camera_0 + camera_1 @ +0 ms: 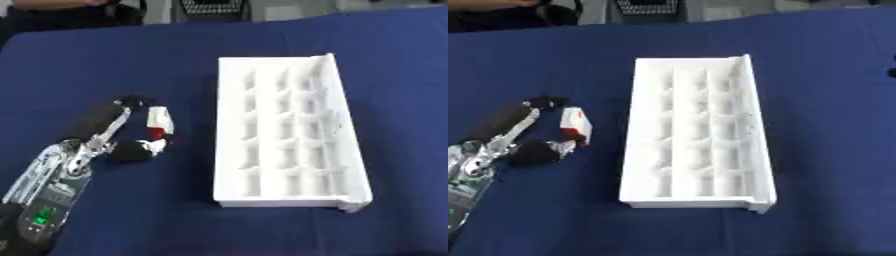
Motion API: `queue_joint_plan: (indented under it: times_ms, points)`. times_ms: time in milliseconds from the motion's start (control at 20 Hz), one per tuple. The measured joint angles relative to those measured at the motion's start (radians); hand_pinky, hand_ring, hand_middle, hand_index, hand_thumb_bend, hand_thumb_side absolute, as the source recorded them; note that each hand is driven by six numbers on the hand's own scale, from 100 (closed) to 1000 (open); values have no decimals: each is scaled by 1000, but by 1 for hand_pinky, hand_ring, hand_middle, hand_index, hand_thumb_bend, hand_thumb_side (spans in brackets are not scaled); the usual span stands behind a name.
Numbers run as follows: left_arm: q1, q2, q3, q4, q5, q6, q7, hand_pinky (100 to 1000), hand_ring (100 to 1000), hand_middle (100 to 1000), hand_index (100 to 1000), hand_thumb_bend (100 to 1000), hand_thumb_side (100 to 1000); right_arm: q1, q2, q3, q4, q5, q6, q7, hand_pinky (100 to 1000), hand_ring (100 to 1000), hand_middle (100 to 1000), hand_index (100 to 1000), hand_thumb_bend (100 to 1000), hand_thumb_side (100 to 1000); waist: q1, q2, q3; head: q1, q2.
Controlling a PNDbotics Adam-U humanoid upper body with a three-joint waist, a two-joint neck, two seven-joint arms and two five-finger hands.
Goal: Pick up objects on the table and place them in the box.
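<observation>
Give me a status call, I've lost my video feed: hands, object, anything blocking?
Left hand curled round small white-and-red object, left of the white box. Right hand barely in view. Box compartments look empty. Nothing between hand and box.

No lettering can be read anywhere here: the small red-and-white object (576, 124) at the left hand (122, 132) shows only blurred colour patches, and the white box (289, 135) carries only a few small dark marks.

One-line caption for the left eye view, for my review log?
Left robot hand pinches a small white-and-red object on the blue tablecloth, beside the white compartmented box.
</observation>
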Motion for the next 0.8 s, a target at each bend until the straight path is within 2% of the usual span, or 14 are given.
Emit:
queue_joint_plan:
  times_ms: [400, 800]
  points:
    - [-12, 0, -9, 37, 55, -1, 1, 958, 890, 883, 934, 525, 546, 0, 0, 0, 0, 0, 0, 0, 614, 665, 713, 813, 100, 990, 0, 0, 0, 0, 0]
    - [-17, 0, -12, 51, 66, -5, 7, 957, 889, 882, 919, 524, 546, 0, 0, 0, 0, 0, 0, 1, 613, 665, 713, 813, 100, 990, 0, 0, 0, 0, 0]
